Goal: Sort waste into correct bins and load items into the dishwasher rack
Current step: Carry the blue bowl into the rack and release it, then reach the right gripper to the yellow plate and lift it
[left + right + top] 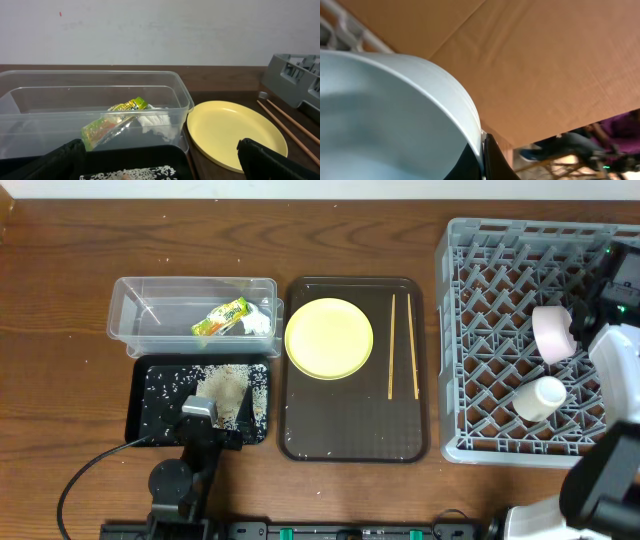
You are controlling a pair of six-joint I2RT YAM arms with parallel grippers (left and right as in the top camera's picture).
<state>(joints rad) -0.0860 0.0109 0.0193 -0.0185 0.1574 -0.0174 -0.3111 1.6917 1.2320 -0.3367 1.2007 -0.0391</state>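
Right claw [483,150] pinches the light-blue bowl [380,110] by its rim, bottom centre of its wrist view. Left claw [200,412] gapes wide over the black tray [141,424] of rice scraps [232,383], lower left overhead; snack wrapper [220,318] lies in the clear tub [127,320] just above.
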